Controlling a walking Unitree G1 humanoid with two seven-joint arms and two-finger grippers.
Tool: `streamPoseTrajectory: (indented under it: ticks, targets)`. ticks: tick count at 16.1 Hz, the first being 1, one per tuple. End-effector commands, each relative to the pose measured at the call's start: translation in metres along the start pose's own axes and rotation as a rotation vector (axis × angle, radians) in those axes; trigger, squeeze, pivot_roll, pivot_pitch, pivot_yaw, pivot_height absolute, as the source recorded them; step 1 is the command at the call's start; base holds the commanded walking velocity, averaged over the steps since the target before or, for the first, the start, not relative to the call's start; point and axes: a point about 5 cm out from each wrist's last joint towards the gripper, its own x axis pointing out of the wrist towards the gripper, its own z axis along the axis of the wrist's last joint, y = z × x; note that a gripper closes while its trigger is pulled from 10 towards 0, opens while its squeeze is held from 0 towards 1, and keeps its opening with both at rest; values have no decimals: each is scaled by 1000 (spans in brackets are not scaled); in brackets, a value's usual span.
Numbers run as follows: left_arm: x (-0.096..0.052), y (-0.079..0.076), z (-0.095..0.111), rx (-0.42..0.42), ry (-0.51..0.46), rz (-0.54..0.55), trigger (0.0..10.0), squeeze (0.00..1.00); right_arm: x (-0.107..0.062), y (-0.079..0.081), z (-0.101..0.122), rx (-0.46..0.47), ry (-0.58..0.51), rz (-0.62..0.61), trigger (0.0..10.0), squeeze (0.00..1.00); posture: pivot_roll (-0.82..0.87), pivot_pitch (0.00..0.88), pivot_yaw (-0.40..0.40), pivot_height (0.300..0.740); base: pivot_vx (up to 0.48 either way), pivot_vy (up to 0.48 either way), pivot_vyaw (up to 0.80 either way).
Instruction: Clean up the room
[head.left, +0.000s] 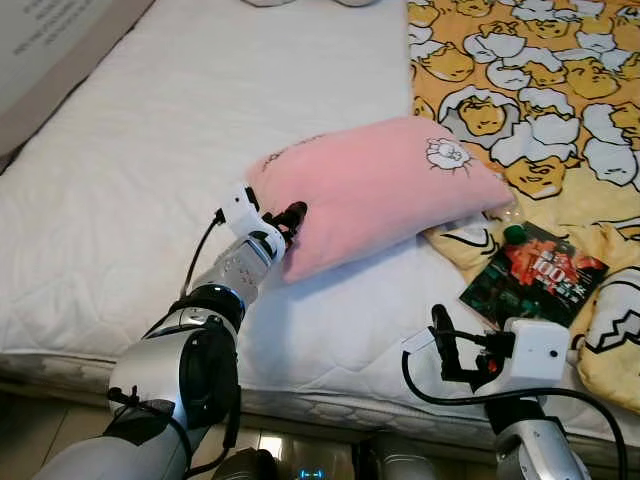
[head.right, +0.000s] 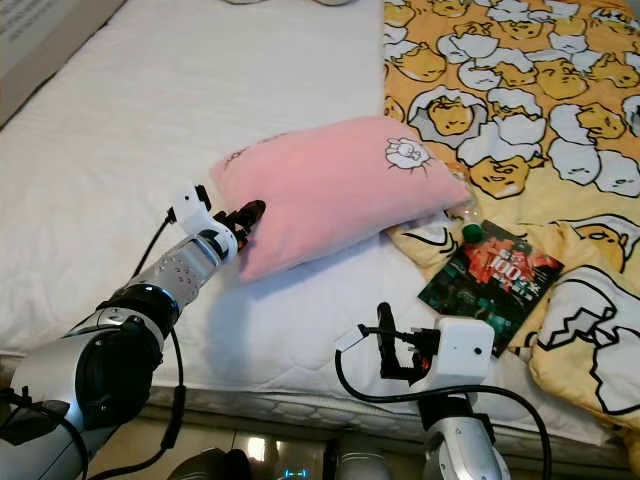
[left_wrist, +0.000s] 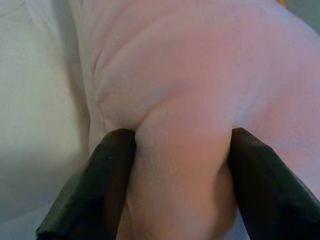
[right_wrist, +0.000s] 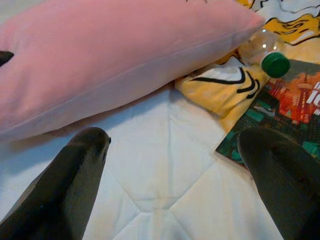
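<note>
Our left gripper (left_wrist: 182, 150) fingers (left_wrist: 95, 190) pinch near corner of pink pillow (head.left: 385, 185), fabric bunched between them. Pillow lies on white mattress (head.left: 150, 190), far end overlapping yellow blanket (head.left: 530, 70). Our right gripper (right_wrist: 172, 165) fingers spread wide, holding nothing, hovering over mattress near dark green packet (head.left: 535, 275) and green-capped bottle (right_wrist: 265, 52).

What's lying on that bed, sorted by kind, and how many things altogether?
Pillows: 1, the pink pillow, its corner pinched by the left pincer
Blankets: 1, the yellow cartoon blanket
Books: 1, the dark book
Bottles: 1, the clear bottle with a green cap
Total: 4
</note>
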Motion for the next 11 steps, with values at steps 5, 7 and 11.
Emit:
streamPoseTrajectory:
  ticks: [5, 7, 11]
  targets:
    - [0, -1, 4, -87, -42, -25, 0, 0, 6, 0, -7, 15, 30, -5, 10000, 0, -250, 135, 21, 731, 0, 0, 0]
    - [0, -4, 12, -96, -65, -56, 0, 0, 8, 0, -10, 17, 33, -2, 10000, 0, -243, 128, 24, 731, 0, 0, 0]
    - [-2, -10, 30, -95, -103, -134, 0, 0, 14, 0, -11, 20, 26, -1, 10000, 0, -228, 101, 32, 731, 0, 0, 0]
